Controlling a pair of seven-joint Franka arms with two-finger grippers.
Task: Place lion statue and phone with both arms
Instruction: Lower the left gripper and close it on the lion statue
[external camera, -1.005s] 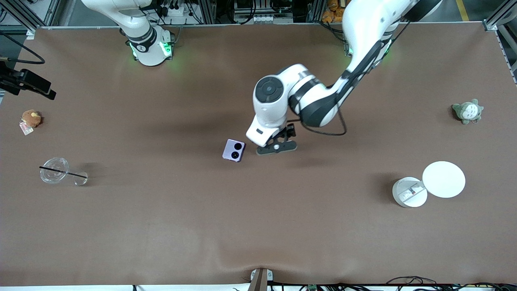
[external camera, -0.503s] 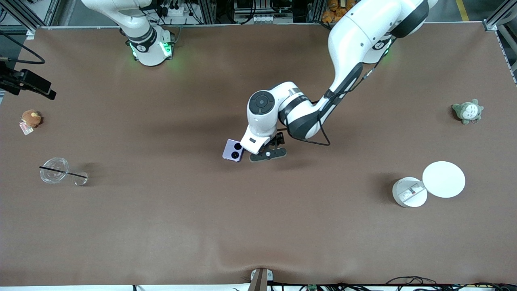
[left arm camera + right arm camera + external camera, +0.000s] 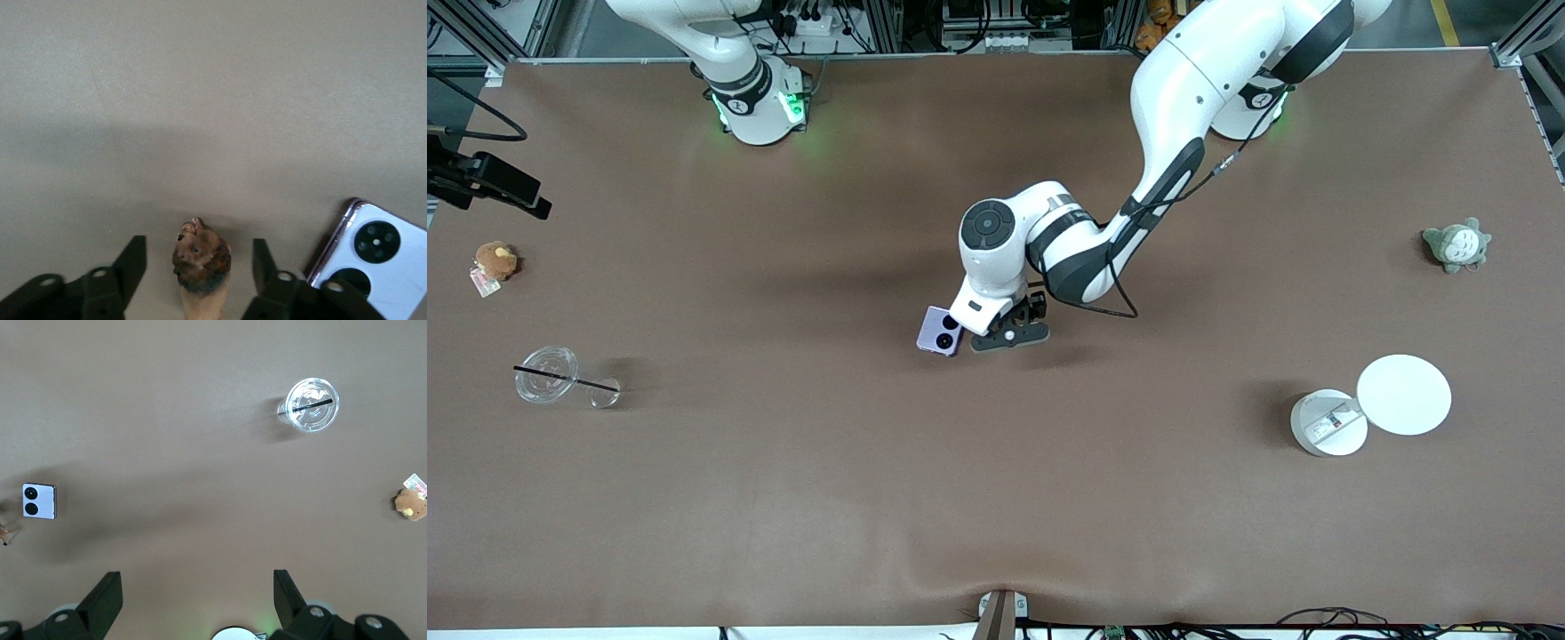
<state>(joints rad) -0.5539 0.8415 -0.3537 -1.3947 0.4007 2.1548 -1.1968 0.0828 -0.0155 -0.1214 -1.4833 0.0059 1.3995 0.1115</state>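
Note:
The lion statue (image 3: 202,260), a small reddish-brown figurine, stands on the table between the fingers of my left gripper (image 3: 199,245). The gripper is open, with a gap on each side of the figurine. The front view hides the statue under the left arm's wrist (image 3: 989,227). The lavender phone (image 3: 941,332) lies flat right beside it, toward the right arm's end, camera circles up (image 3: 377,248). My right gripper (image 3: 197,579) hangs open and holds nothing, high over the table near its base. From there the phone (image 3: 39,501) shows some way off.
A brown plush with a tag (image 3: 495,260) and a clear cup with a black straw (image 3: 545,375) sit at the right arm's end. A grey-white plush (image 3: 1456,244), a white round container (image 3: 1329,423) and its lid (image 3: 1403,394) are at the left arm's end.
The left arm has shifted toward the phone and come down, and its wrist now covers the phone's near edge. The right arm and the phone have stayed put.

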